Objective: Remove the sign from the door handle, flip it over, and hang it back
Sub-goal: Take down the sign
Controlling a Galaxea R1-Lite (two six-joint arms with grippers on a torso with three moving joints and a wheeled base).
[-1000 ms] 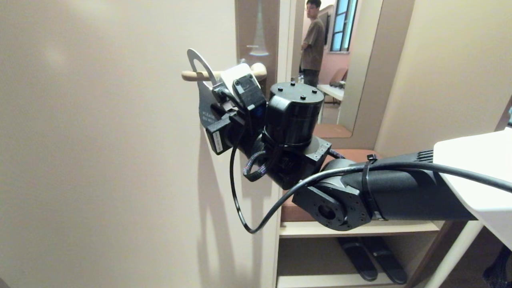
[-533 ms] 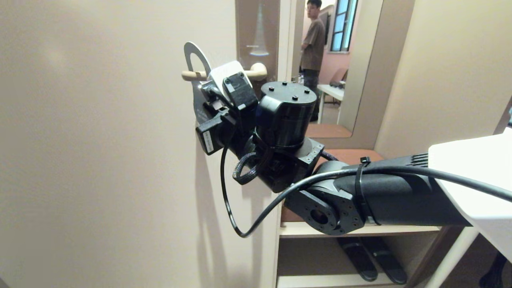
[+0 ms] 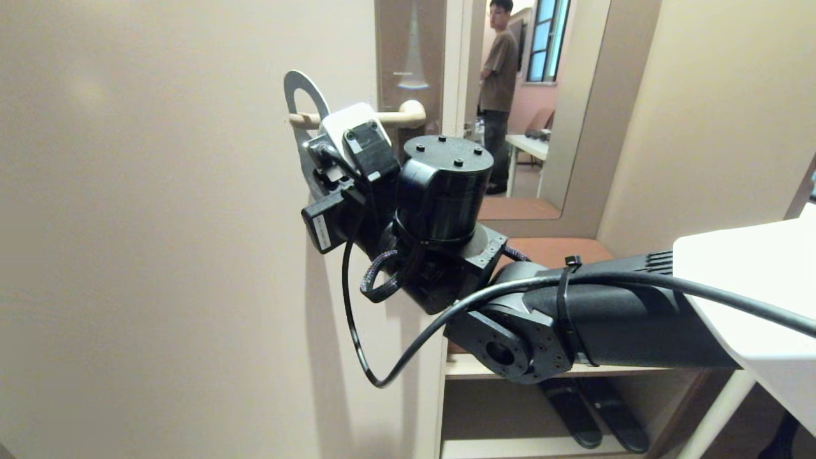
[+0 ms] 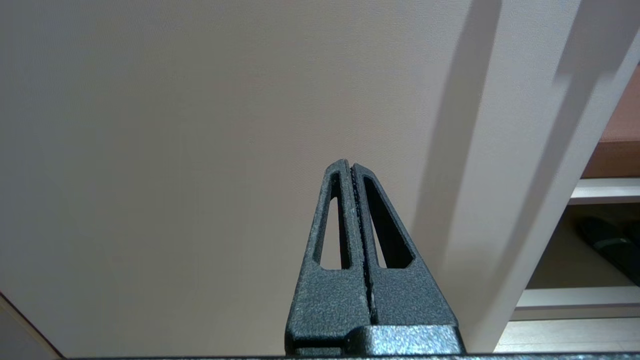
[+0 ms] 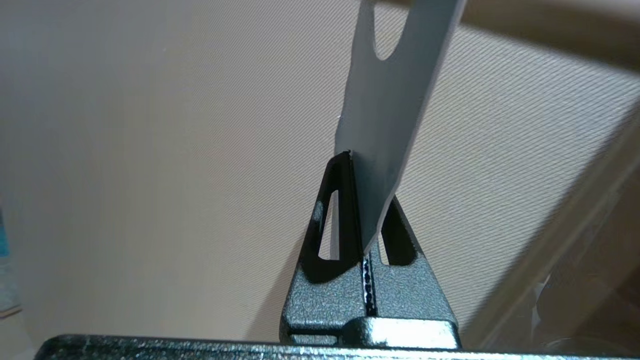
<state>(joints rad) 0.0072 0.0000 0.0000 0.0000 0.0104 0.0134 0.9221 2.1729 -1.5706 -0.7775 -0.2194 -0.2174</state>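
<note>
Your right claw (image 5: 357, 200) is clamped on the lower part of the sign (image 5: 390, 120), holding the card upright just below the door handle (image 3: 389, 117). The sign's hole still rings the lever near its free end, well away from the elbow by the door's edge. To finish this step cleanly, slide the card along the handle toward that free tip, keeping it square so the hole's rim doesn't snag. Your left claw (image 4: 351, 172) is shut and empty, low before the door (image 3: 159, 223), far under the handle.
</note>
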